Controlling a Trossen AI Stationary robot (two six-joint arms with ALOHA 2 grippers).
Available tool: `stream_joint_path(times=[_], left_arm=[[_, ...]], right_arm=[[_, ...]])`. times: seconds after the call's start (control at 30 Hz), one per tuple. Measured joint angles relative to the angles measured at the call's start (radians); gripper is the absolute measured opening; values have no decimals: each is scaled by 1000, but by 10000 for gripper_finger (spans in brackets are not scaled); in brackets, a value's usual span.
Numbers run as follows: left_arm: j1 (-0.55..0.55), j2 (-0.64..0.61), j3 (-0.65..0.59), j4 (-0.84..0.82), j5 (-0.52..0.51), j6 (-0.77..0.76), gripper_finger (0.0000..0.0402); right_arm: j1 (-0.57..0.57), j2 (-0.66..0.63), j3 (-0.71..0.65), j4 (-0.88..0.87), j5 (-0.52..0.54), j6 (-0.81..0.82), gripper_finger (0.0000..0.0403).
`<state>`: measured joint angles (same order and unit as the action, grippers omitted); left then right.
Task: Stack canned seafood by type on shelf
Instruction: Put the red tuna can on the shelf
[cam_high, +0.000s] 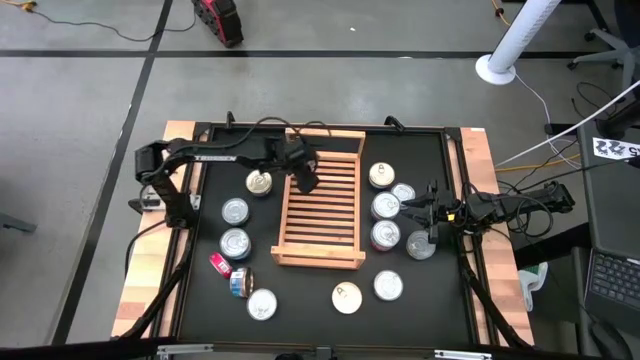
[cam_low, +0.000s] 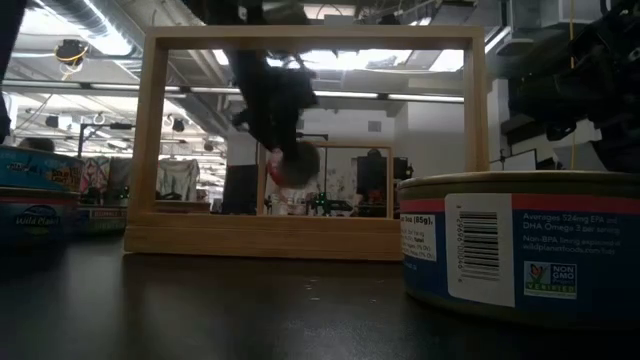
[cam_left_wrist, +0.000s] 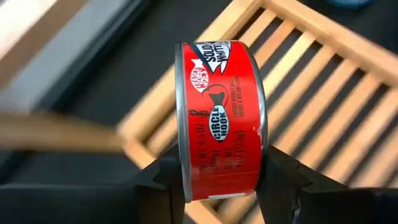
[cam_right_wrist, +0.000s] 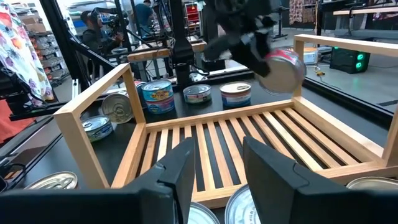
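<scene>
Above the shelf's (cam_high: 320, 200) far left corner, left hand (cam_high: 303, 176) clamped on a red tin (cam_left_wrist: 221, 118), held on edge, bare slats directly beneath; right hand (cam_right_wrist: 217, 168), fingers apart and empty, waits near the surface's right edge.

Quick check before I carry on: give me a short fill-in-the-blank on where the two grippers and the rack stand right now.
1. The left gripper is shut on a round can whose label is ____.
2. That can hangs above the wooden ____, not resting on it.
3. The slats of the shelf carry ____ cans so far.
4. The right gripper waits on the shelf's ____ side, its fingers open.

Missing words: red; shelf; no; right
</scene>
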<state>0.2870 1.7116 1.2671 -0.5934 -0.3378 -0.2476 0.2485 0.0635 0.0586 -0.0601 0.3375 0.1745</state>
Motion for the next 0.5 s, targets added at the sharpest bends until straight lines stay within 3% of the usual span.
stream_joint_path(times=[0.3,0.5], left_arm=[[-8,116,0,29,-166,326,139],[-26,158,0,28,-195,494,146]], right_arm=[[0,0,0,0,0,0,136],[0,0,0,0,0,0,136]])
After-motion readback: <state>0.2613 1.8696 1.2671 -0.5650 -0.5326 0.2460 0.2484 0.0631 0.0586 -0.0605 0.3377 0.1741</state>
